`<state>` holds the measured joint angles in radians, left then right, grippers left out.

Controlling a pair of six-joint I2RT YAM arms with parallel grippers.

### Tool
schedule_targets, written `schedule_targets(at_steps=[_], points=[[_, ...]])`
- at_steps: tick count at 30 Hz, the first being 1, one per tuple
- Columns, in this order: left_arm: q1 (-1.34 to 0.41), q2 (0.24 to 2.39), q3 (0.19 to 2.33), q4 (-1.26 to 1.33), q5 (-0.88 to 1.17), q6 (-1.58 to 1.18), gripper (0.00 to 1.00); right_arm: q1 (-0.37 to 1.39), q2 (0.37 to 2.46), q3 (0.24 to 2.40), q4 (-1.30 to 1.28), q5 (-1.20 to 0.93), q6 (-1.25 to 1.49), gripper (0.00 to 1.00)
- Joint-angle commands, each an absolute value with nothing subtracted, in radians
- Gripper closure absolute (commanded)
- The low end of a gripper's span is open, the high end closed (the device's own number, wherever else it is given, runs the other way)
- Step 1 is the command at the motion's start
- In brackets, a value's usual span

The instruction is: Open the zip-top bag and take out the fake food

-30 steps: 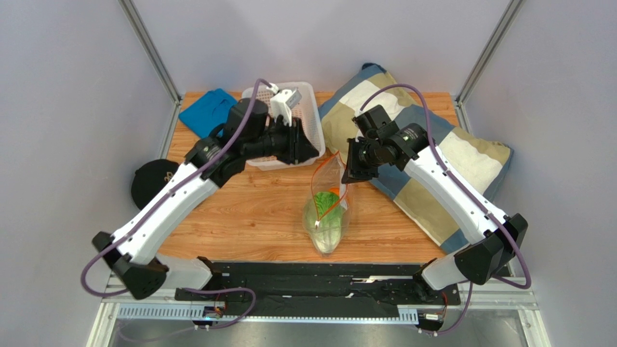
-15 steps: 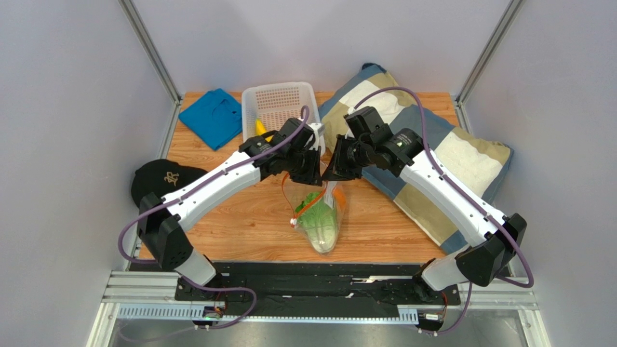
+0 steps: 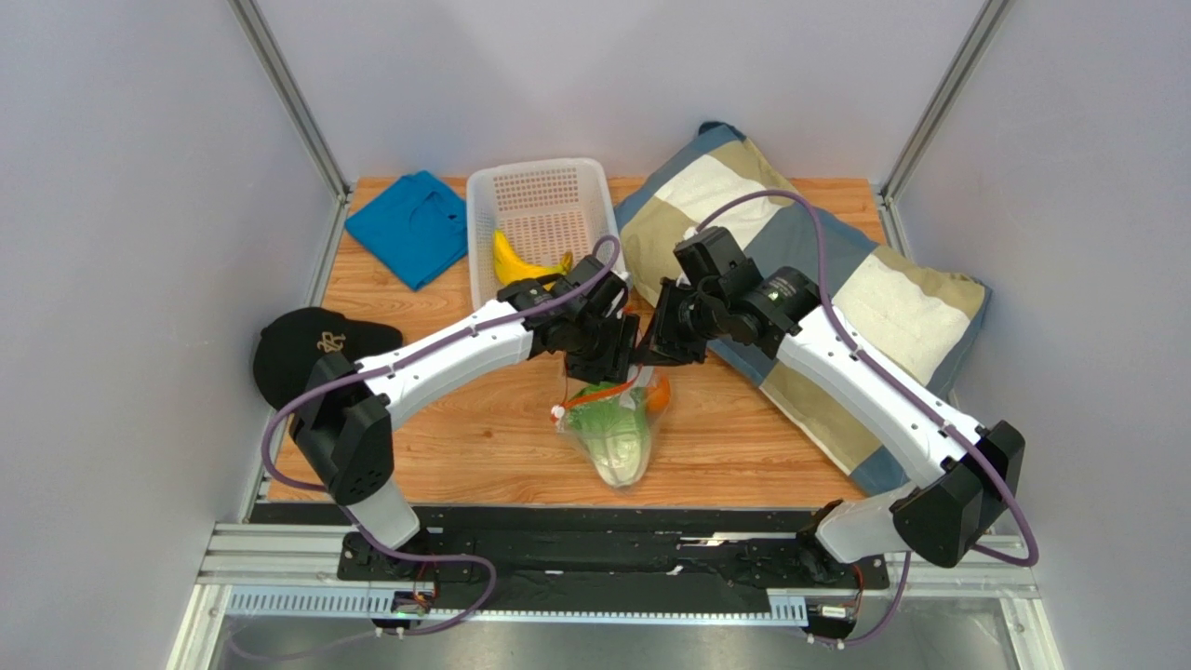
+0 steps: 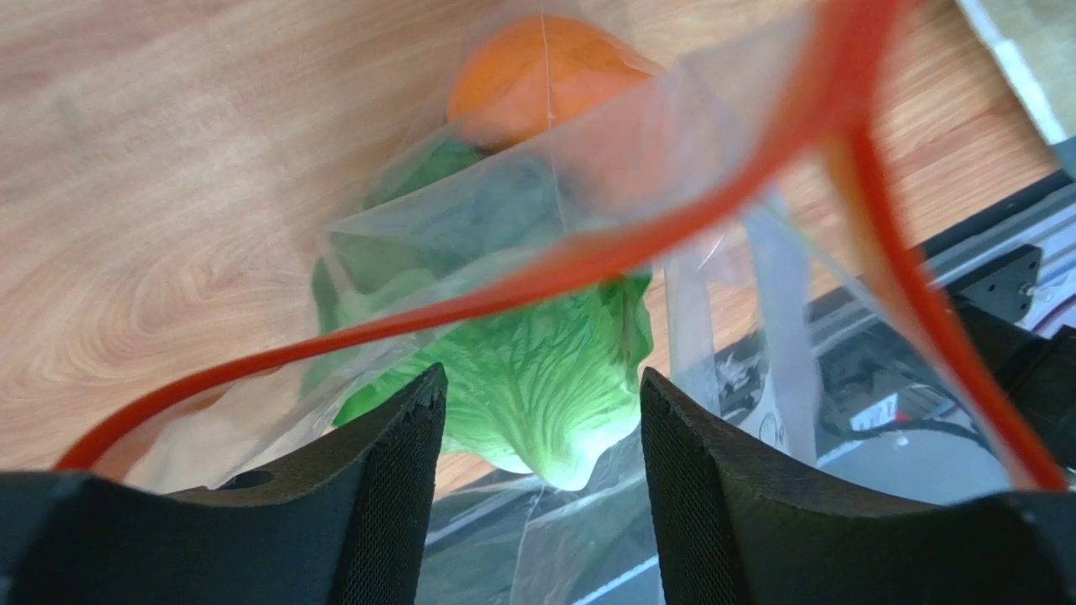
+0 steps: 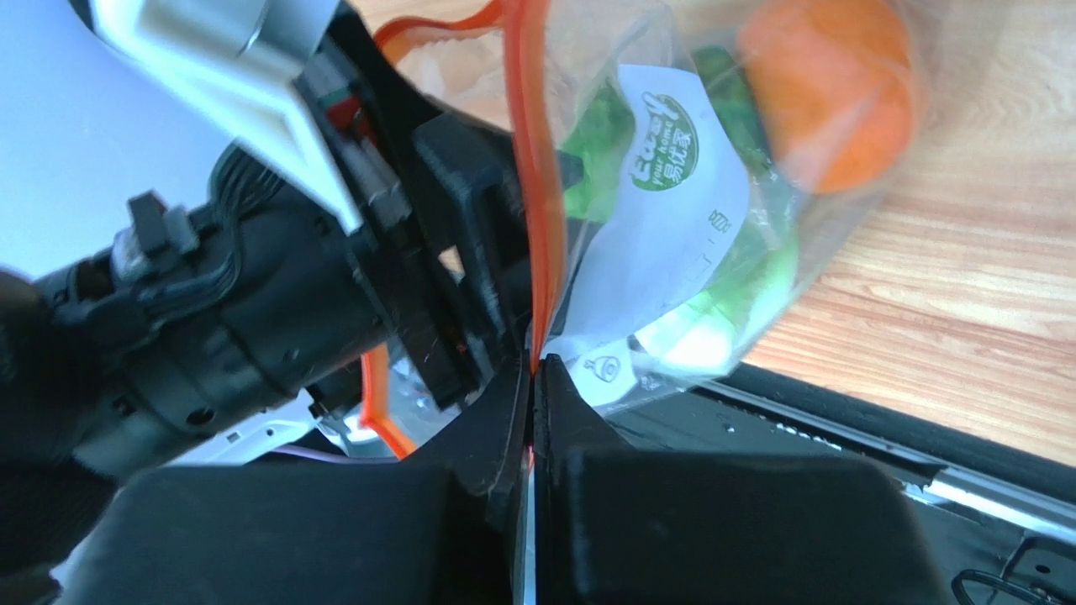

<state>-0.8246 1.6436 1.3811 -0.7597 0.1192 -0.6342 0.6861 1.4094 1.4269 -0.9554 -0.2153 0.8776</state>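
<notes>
The clear zip-top bag (image 3: 615, 433) hangs open over the table's middle, its orange-red zip strip (image 4: 379, 330) spread wide. Inside are the green-white lettuce head (image 4: 531, 378) and the round orange (image 4: 537, 76); both also show in the right wrist view, lettuce (image 5: 707, 322) and orange (image 5: 827, 88). My right gripper (image 5: 533, 372) is shut on the bag's zip rim beside the white label (image 5: 663, 227). My left gripper (image 4: 541, 416) is open, its fingers at the bag's mouth just above the lettuce. The yellow banana bunch (image 3: 520, 261) lies in the white basket. The purple fruit is out of view.
The white perforated basket (image 3: 545, 196) stands at the back centre. A blue cloth (image 3: 408, 224) lies back left, a black cap (image 3: 311, 349) at the left edge, a patchwork pillow (image 3: 867, 300) on the right. The black rail (image 3: 615, 538) runs along the front.
My left arm has swung from the basket down to the bag's mouth, leaving the banana bunch in the basket. The right gripper has shifted slightly sideways with the bag rim.
</notes>
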Motion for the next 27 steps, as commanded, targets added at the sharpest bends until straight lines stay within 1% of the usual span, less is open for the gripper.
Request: schedule_targets(at_steps=[1, 2, 7, 9, 11, 12, 15, 17, 18, 19, 20, 21, 22, 24, 25, 27], points=[[-0.857, 1.701, 1.370, -0.715, 0.129, -0.669, 0.35, 0.692, 1.348, 1.379, -0.902, -0.225, 0.900, 1.00], [-0.862, 1.707, 1.367, -0.713, 0.132, -0.673, 0.32, 0.692, 1.344, 1.371, -0.903, -0.222, 0.899, 1.00], [-0.884, 1.723, 1.316, -0.707, 0.114, -0.677, 0.31, 0.692, 1.333, 1.365, -0.919, -0.204, 0.877, 1.00], [-0.884, 1.727, 1.298, -0.707, 0.084, -0.670, 0.32, 0.692, 1.332, 1.355, -0.922, -0.202, 0.877, 1.00], [-0.887, 1.732, 1.290, -0.713, 0.069, -0.658, 0.36, 0.692, 1.324, 1.342, -0.922, -0.204, 0.877, 1.00], [-0.890, 1.735, 1.281, -0.712, 0.060, -0.652, 0.37, 0.690, 1.321, 1.336, -0.922, -0.201, 0.876, 1.00], [-0.899, 1.747, 1.238, -0.674, 0.055, -0.650, 0.32, 0.693, 1.305, 1.313, -0.922, -0.195, 0.877, 1.00], [-0.899, 1.764, 1.232, -0.644, 0.095, -0.658, 0.32, 0.690, 1.304, 1.307, -0.920, -0.196, 0.877, 1.00], [-0.899, 1.776, 1.227, -0.635, 0.103, -0.661, 0.35, 0.692, 1.302, 1.305, -0.920, -0.196, 0.876, 1.00], [-0.899, 1.776, 1.229, -0.627, 0.103, -0.655, 0.51, 0.692, 1.302, 1.304, -0.922, -0.193, 0.874, 1.00], [-0.899, 1.773, 1.226, -0.615, 0.091, -0.647, 0.59, 0.692, 1.301, 1.302, -0.923, -0.189, 0.871, 1.00], [-0.899, 1.760, 1.233, -0.617, 0.081, -0.640, 0.64, 0.692, 1.299, 1.301, -0.926, -0.178, 0.864, 1.00], [-0.899, 1.747, 1.238, -0.623, 0.071, -0.620, 0.76, 0.690, 1.298, 1.299, -0.933, -0.175, 0.861, 1.00], [-0.899, 1.697, 1.246, -0.629, 0.045, -0.597, 0.84, 0.692, 1.296, 1.296, -0.937, -0.164, 0.847, 1.00], [-0.899, 1.680, 1.250, -0.632, 0.034, -0.575, 0.93, 0.692, 1.295, 1.293, -0.940, -0.160, 0.841, 1.00], [-0.899, 1.634, 1.281, -0.649, 0.018, -0.552, 0.97, 0.692, 1.295, 1.293, -0.942, -0.147, 0.824, 1.00]])
